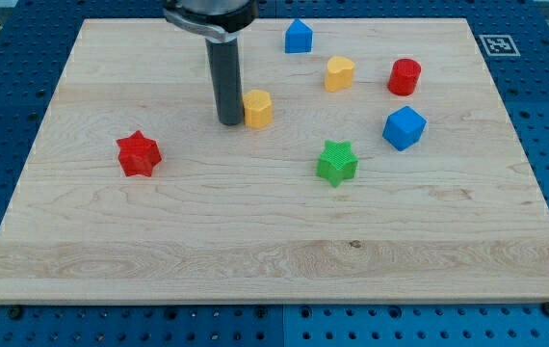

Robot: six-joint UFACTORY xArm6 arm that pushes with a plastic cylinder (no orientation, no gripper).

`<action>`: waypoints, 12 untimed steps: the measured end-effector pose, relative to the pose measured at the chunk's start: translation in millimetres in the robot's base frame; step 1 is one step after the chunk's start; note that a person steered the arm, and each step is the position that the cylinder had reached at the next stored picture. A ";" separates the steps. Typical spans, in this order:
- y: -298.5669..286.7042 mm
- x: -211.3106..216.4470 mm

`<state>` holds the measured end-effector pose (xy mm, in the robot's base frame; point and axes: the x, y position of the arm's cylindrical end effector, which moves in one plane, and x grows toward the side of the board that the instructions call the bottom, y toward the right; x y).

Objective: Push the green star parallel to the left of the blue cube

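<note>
While my tip (228, 121) rests on the wooden board (255, 260), it sits just to the view's left of a yellow block (258, 108), so close that the two look to be touching. As a bare rod it has no fingers to spread or close, and it holds nothing.

Well apart from the tip, the green star (337, 161) lies toward the view's right and a little lower on the board. It sits to the lower left of the blue cube (405, 127), near it but with bare wood between them.

A red cylinder (405, 76) stands above the blue cube, close to the board's right side. A yellow heart-like block (339, 72) lies to the left of that cylinder. Another blue block (299, 36), shaped like a small house, sits near the view's top edge. A red star (139, 153) lies alone on the view's left, well away from everything else.
</note>
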<state>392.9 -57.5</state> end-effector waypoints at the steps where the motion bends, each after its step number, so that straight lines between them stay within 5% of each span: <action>1: 5.7 4.6; 5: 76.6 116.2; 9: 114.3 119.2; 12: 114.9 83.2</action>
<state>476.1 57.4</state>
